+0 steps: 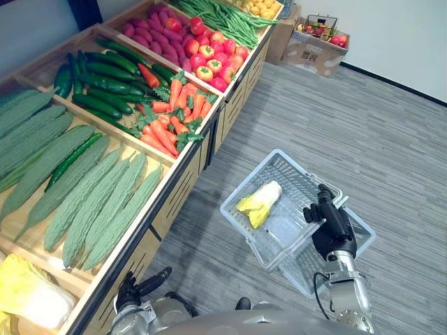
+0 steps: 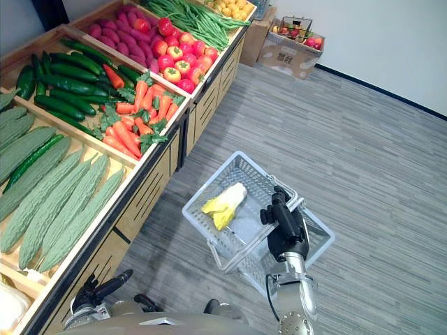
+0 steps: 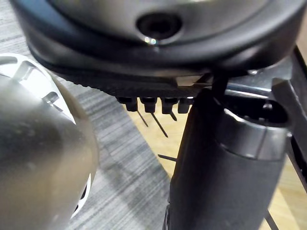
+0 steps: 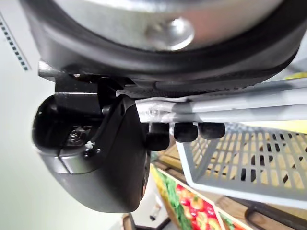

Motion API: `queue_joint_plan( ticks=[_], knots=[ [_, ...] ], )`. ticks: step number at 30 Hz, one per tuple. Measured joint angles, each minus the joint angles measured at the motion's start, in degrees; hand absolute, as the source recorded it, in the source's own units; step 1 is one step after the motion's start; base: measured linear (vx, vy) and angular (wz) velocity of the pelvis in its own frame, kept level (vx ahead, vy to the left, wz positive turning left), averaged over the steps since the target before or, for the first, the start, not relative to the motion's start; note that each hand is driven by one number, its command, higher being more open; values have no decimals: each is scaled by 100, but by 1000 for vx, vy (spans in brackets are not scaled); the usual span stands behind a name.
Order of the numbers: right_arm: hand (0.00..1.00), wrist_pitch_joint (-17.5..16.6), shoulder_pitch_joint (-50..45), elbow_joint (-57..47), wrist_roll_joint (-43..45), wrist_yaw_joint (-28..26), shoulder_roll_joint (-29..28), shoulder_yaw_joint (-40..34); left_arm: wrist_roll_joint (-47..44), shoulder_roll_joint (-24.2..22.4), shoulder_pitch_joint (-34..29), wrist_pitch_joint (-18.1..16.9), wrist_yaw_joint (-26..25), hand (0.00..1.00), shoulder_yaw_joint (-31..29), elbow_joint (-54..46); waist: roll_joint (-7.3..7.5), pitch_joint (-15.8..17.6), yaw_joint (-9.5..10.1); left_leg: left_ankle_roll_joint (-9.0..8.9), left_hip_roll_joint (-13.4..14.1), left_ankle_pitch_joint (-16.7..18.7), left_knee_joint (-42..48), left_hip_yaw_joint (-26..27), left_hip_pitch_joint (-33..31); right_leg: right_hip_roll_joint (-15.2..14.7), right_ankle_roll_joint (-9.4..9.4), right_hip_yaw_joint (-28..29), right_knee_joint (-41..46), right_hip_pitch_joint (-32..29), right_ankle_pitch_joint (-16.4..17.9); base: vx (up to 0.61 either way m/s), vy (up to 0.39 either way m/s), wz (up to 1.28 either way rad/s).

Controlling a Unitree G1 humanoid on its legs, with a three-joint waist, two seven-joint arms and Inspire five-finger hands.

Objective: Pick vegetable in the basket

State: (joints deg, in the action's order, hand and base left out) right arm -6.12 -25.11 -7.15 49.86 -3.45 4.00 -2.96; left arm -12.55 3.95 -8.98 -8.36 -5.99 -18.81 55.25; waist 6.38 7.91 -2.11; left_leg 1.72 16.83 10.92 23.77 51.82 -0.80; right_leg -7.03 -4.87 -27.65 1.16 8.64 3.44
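Observation:
A grey plastic basket (image 1: 244, 183) hangs over the floor beside the produce shelf. My right hand (image 1: 332, 223) is shut on its handle (image 4: 230, 108), with the fingers (image 4: 184, 130) curled over the grey bars in the right wrist view. A yellow-green cabbage (image 1: 262, 201) lies inside the basket near its far left wall. My left hand (image 1: 140, 289) hangs low by the shelf front, open and holding nothing; its thumb (image 3: 225, 167) stands out in the left wrist view.
The wooden shelf (image 1: 183, 162) along the left holds bitter gourds (image 1: 91, 195), cucumbers (image 1: 98, 80), carrots (image 1: 171, 118), red-yellow fruit (image 1: 213, 59), green beans (image 1: 223, 17) and a cabbage (image 1: 28, 293). A cardboard box (image 1: 311, 52) stands by the far wall. Grey floor lies to the right.

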Motion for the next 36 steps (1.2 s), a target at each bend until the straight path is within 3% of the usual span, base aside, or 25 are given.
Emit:
queue_joint_plan(
  ticks=[3, 5, 7, 8, 9, 10, 11, 13, 17, 24, 25, 31, 36],
  knots=[
    [0, -1, -66, -19, 3, 3, 1, -127, 22, -27, 73, 54, -5, 100, 125, 54, -130, 48, 20, -84, 38, 62, 21, -57, 140, 31, 10, 134, -41, 50, 8, -17, 45, -22],
    [0, 0, 25, -26, 0, 15, 22, -116, -54, -40, 127, 89, -24, 100, 118, 34, -205, 148, 57, -68, 3, 53, 222, -883, 63, 100, 20, 368, -33, 35, 12, -56, -13, -63],
    [0, -10, 126, -3, 3, 28, 25, 126, -129, -35, 84, 51, -138, 100, 225, 25, -292, 166, 119, -18, -262, 23, 615, -2988, -158, 118, 104, 974, 91, -35, 63, -59, 25, -115],
    [0, -11, 142, 10, 3, 37, 26, 186, -134, -20, 57, 17, -144, 100, 234, 27, -252, 173, 180, -60, -368, 131, 659, -3502, -249, 105, 117, 1191, 158, -91, 73, 1, 168, -169],
    [0, -38, 215, 37, 10, 40, 67, 258, -137, -48, -27, -57, -124, 100, 320, 7, -380, 96, 356, -190, -752, 431, 426, -4656, -254, 133, 178, 1714, 340, -432, 116, 0, 260, -206],
    [0, -38, 373, 98, 13, 40, 93, 288, -143, -83, -103, -62, -120, 100, 325, -7, -539, 77, 466, -264, -954, 493, 93, -5471, -158, 276, 130, 2113, 548, -746, 91, 6, 259, -205],
    [0, -39, 410, 125, 20, 51, 79, 295, -160, -78, -107, -56, -129, 100, 312, 20, -581, 76, 491, -340, -979, 494, -11, -5733, -59, 357, 96, 2250, 631, -853, 73, 6, 136, -136],
    [0, -39, 362, 129, 122, 70, 82, 301, -315, -60, -102, -67, -128, 100, 281, 71, -414, 196, 464, -382, -1112, 514, 78, -5853, -63, 313, 38, 2539, 654, -969, 30, 8, 76, -63],
    [0, -40, 344, 129, 238, 127, 85, 482, -365, -68, -231, -39, -120, 100, 220, 160, -357, 176, 417, -480, -1127, 572, -93, -5684, 139, 315, -44, 2865, 477, -947, -118, 3, 85, -42],
    [0, -50, 293, 144, 209, 141, 259, 532, -214, 10, -277, -16, 23, 100, 498, 401, -432, 19, 330, -536, -1144, 460, -1110, -5197, 540, 315, -139, 3362, 77, -1163, -498, -14, 52, -40],
    [0, 26, 301, 637, -473, 301, 275, 756, -54, 249, -257, -28, 112, 100, 996, 374, -415, -301, 331, -610, -1155, 275, -1401, -5114, 560, 303, -121, 3424, -560, -1068, -1061, -14, 17, -18],
    [0, 26, 302, 647, -473, 302, 275, 735, -56, 244, -259, -28, 118, 100, 988, 381, -434, -307, 341, -610, -1156, 275, -1393, -5125, 535, 296, -121, 3404, -560, -1080, -1061, 0, 0, 0],
    [0, 25, 378, 828, -457, 427, 217, 471, -72, 173, -272, -26, 134, 100, 974, 466, -551, -309, 361, -607, -1159, 271, -1403, -5104, 514, 285, -123, 3373, -560, -1135, -1062, 0, 0, -1]
  ],
)
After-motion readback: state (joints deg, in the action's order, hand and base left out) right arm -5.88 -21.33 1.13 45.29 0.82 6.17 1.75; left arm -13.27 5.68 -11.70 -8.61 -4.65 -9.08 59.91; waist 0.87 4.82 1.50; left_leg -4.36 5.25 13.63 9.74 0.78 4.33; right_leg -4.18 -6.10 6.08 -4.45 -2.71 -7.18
